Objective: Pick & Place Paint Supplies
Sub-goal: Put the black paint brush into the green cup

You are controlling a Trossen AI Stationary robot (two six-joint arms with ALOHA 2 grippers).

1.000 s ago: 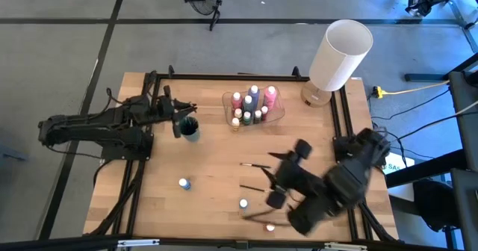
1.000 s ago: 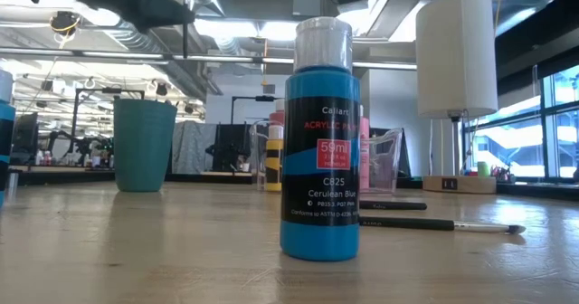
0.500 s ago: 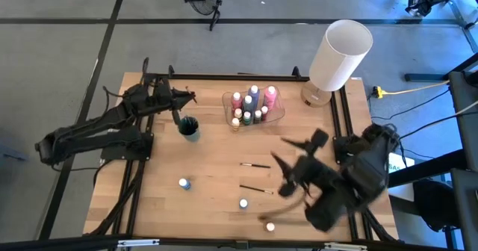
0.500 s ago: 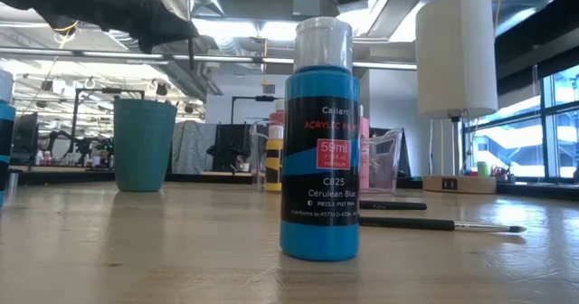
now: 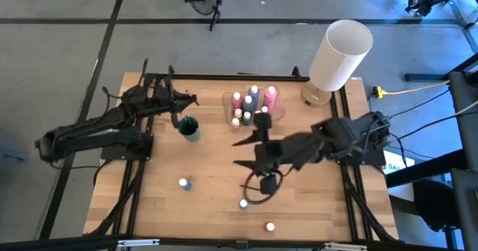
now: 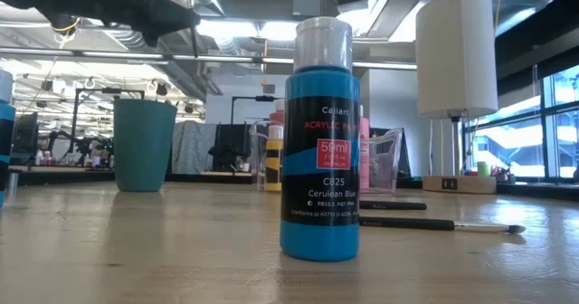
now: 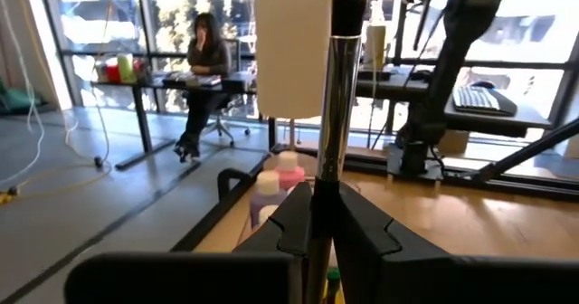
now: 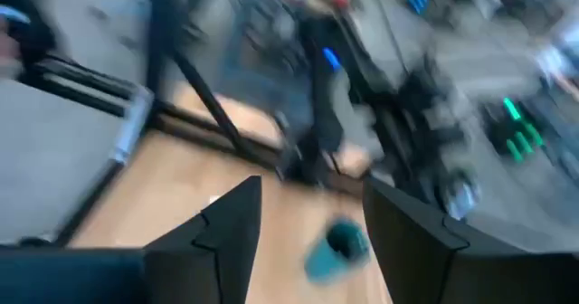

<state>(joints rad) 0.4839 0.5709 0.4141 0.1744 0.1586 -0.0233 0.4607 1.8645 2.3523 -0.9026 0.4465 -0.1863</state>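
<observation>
Left gripper: far left, above the teal cup, clamped on a thin dark-handled paintbrush held upright.
Teal plastic cup: left of centre, upright on the wooden table.
Blue paint bottles: near left, standing.
Clear tray of paint bottles: far centre.
Right gripper: mid-table, fingers apart, holding nothing.
Loose paintbrush: lying right of centre.
White cylindrical lamp: far right.

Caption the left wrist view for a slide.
Left gripper shut on an upright paintbrush, lamp behind.
</observation>
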